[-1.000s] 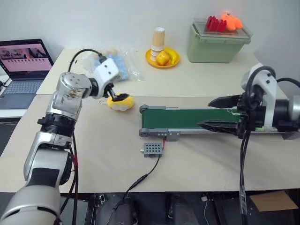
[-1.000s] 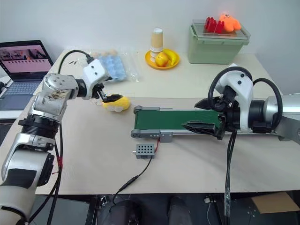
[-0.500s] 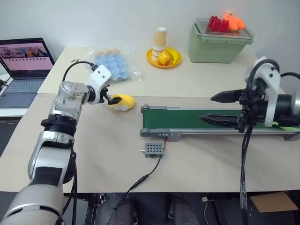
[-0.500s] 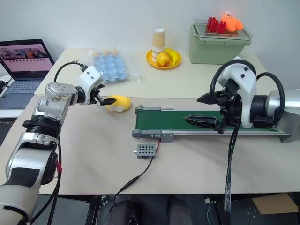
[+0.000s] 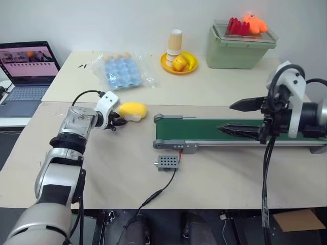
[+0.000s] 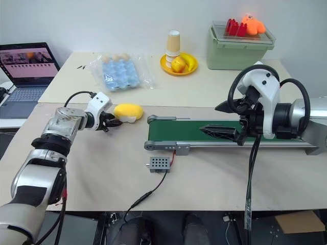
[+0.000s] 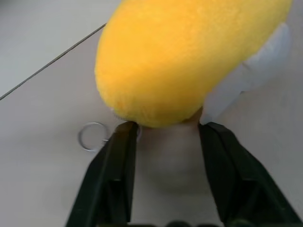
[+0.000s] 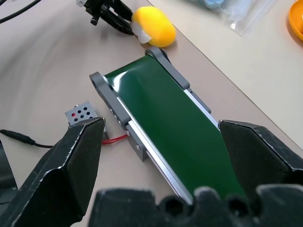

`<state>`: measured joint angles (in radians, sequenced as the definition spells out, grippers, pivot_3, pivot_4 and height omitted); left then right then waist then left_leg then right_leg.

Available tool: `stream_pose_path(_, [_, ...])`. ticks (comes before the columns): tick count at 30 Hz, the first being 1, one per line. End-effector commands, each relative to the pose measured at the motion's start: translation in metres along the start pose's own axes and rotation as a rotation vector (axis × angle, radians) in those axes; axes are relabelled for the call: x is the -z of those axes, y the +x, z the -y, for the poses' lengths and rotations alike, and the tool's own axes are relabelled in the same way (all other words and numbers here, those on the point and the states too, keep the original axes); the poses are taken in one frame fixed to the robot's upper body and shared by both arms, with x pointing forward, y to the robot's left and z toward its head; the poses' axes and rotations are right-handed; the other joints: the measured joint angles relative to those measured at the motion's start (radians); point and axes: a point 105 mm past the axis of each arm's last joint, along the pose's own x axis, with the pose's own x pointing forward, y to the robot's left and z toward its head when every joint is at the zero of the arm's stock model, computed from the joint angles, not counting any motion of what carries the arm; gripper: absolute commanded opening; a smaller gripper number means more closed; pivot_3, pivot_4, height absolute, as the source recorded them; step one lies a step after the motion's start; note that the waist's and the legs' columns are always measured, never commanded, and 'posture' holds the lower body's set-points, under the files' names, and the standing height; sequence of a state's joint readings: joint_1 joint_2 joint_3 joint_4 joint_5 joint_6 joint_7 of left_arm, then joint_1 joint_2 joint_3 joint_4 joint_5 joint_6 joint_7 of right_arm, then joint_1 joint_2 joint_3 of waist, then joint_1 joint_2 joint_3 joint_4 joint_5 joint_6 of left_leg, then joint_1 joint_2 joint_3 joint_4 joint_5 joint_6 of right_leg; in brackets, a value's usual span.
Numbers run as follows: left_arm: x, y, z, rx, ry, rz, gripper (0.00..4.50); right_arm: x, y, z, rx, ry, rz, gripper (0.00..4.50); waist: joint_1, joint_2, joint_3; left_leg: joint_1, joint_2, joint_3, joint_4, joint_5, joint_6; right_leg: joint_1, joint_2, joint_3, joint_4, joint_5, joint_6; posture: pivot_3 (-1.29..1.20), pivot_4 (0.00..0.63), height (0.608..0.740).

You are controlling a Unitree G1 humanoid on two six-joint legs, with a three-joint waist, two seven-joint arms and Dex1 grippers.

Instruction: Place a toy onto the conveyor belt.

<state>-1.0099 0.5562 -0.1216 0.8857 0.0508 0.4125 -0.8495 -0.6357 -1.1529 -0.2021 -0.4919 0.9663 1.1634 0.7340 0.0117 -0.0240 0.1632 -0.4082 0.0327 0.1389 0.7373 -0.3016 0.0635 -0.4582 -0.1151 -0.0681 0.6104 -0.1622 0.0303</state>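
A yellow plush toy (image 5: 133,109) with a white patch lies on the table just left of the conveyor belt's end. My left gripper (image 5: 117,122) is low at the toy's near-left end; the left wrist view has the toy (image 7: 189,56) right at the fingertips (image 7: 124,135), which stand narrowly open on either side of its end, with bare table between them. The conveyor belt (image 5: 204,130) is a long dark green strip in a grey frame. Above its right part hangs my right gripper (image 5: 225,118), wide open and holding nothing.
A small grey perforated box (image 5: 167,163) with a cable sits in front of the belt. A bagged blue egg tray (image 5: 120,71), a yellow plate of fruit (image 5: 178,62) and a green bin (image 5: 240,48) stand at the back. A laptop (image 5: 25,66) is far left.
My left gripper has come down from above the toy to table level at its left end, and its jaws have narrowed. The right arm has kept still.
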Motion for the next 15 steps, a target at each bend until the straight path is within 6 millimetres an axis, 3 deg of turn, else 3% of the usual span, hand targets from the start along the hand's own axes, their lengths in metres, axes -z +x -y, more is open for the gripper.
stream_pose_path(1, [-0.022, -0.006, -0.008, -0.036, 0.015, 0.077, 0.61, -0.011, -0.006, 0.001, 0.027, -0.039, 0.035, 4.5, 0.0, 0.0, 0.0, 0.0, 0.0, 0.0, 0.0, 0.0, 0.0, 0.0, 0.0, 0.0, 0.0, 0.0, 0.0, 0.0, 0.15, 0.734])
stream_pose_path(2, [-0.023, -0.005, -0.008, -0.039, 0.016, 0.08, 0.13, -0.011, -0.006, 0.001, 0.027, -0.039, 0.035, 4.5, 0.0, 0.0, 0.0, 0.0, 0.0, 0.0, 0.0, 0.0, 0.0, 0.0, 0.0, 0.0, 0.0, 0.0, 0.0, 0.0, 0.15, 0.734])
stream_pose_path(3, [-0.026, -0.006, -0.009, -0.049, 0.018, 0.094, 0.01, -0.011, -0.005, 0.002, 0.027, -0.038, 0.035, 4.5, 0.0, 0.0, 0.0, 0.0, 0.0, 0.0, 0.0, 0.0, 0.0, 0.0, 0.0, 0.0, 0.0, 0.0, 0.0, 0.0, 0.15, 0.734])
stream_pose_path(15, [-0.074, -0.029, -0.006, -0.066, 0.122, 0.236, 0.01, -0.01, -0.004, 0.001, 0.015, -0.032, 0.033, 4.5, 0.0, 0.0, 0.0, -0.001, 0.0, 0.0, 0.0, 0.0, 0.0, 0.0, 0.0, 0.0, -0.001, 0.0, 0.0, 0.0, 0.15, 0.734])
